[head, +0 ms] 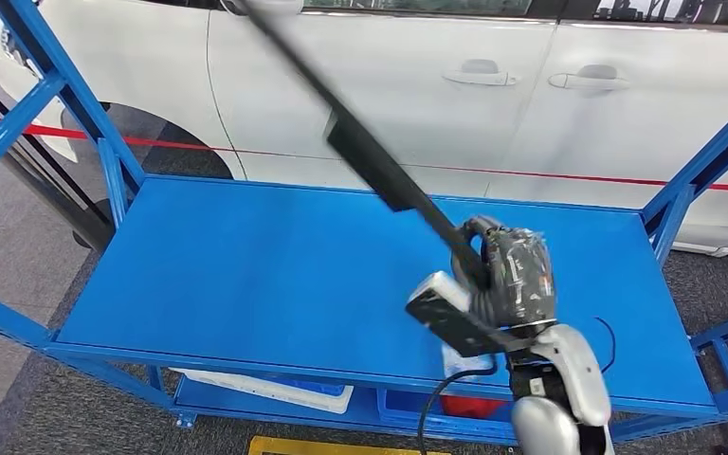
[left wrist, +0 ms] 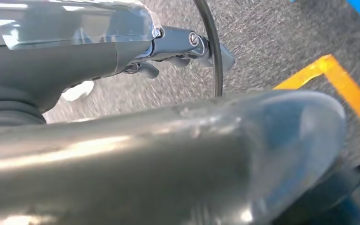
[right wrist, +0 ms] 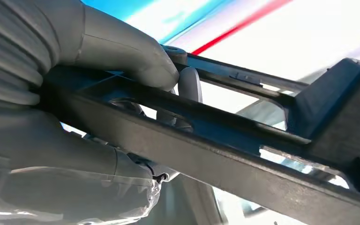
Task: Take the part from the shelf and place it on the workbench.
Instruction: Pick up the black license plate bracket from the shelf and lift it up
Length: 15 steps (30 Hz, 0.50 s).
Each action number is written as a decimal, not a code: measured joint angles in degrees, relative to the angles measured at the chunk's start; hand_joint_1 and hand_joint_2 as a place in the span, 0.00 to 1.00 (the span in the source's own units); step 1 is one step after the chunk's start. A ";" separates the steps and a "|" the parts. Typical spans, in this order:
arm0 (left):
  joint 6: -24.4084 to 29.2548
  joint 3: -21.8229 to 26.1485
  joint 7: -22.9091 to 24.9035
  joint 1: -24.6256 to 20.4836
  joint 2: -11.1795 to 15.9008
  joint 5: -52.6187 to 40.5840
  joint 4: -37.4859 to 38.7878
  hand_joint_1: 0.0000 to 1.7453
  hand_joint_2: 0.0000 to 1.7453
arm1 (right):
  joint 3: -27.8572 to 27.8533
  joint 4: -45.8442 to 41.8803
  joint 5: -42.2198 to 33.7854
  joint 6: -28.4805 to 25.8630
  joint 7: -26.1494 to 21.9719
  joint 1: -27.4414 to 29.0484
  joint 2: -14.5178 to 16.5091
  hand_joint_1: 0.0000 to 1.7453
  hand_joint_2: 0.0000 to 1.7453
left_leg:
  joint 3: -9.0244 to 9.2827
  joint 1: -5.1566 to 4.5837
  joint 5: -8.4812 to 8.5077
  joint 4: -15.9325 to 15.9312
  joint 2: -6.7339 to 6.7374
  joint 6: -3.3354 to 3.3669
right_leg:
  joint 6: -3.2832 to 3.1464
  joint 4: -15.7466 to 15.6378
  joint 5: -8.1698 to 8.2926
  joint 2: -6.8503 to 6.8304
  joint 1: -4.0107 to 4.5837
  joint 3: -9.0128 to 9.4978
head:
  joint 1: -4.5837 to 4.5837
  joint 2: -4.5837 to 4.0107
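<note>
Clearly a carry moment, judging by how the part sits in the air.

Part: long black plastic panel (head: pixel 379 171), broad but seen edge-on, with a raised block midway; it runs from the right hand up and away across the head view toward the white car (head: pixel 493 85).
Where it is: clear of the blue shelf (head: pixel 246 275), raised above its top deck, touching nothing but the hand.
Why held so: grip sits near one end, so most of the length sticks out ahead; my guess is the tilt keeps the far end off the shelf posts while it is lifted away.
Right hand: (head: pixel 507 275) wrapped around the part near its lower end; in the right wrist view the thumb (right wrist: pixel 122 51) presses on the upper edge and the dark fingers (right wrist: pixel 131 164) curl under, so the hold is a closed clamp, not a pinch.
Part detail: ribbed panel with cut-outs, seen close in the right wrist view (right wrist: pixel 243 154); looks stiff and light, but a long lever from an end grip, so it may twist in the hand.
Left hand: (left wrist: pixel 178 51) hangs over grey floor (left wrist: pixel 272 42); fingers blurred and partly hidden, so I cannot tell how far they are apart. It holds nothing that I can see.
Counter: not seen.
Task stage: part is off the shelf; placing is not yet done.
</note>
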 joint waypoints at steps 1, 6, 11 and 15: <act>0.25 0.80 -0.32 -0.28 0.00 1.69 0.01 0.00 0.00 | -1.06 -2.29 -8.67 1.05 1.39 -1.00 0.56 1.00 1.00 | 0.01 0.00 0.00 0.00 -0.02 0.00 | 0.00 0.00 0.00 -0.02 0.00 0.00 | -0.01 0.00; 5.48 3.58 -2.31 -4.85 0.00 8.28 2.90 0.00 0.75 | -4.73 -11.34 -31.34 2.90 4.88 -2.63 1.70 1.00 1.00 | 0.02 -0.02 0.00 0.00 -0.18 0.01 | 0.01 -0.01 -0.01 -0.14 -0.04 0.05 | 0.00 -0.01; 8.56 3.31 -6.39 -9.81 -0.17 13.23 7.22 0.00 0.25 | -4.94 -15.78 -36.27 2.44 3.82 1.04 2.05 1.00 1.00 | 0.05 -0.01 0.00 0.00 -0.15 0.00 | 0.02 -0.01 -0.01 -0.08 -0.01 0.07 | 0.00 -0.01; 6.40 3.08 -8.74 -10.16 -0.19 18.20 8.30 0.00 0.00 | -4.91 -18.34 -37.70 2.24 1.37 5.54 2.00 1.00 1.00 | 0.02 -0.01 -0.03 0.00 -0.13 0.02 | 0.04 -0.01 -0.05 -0.09 -0.03 0.03 | -0.01 -0.01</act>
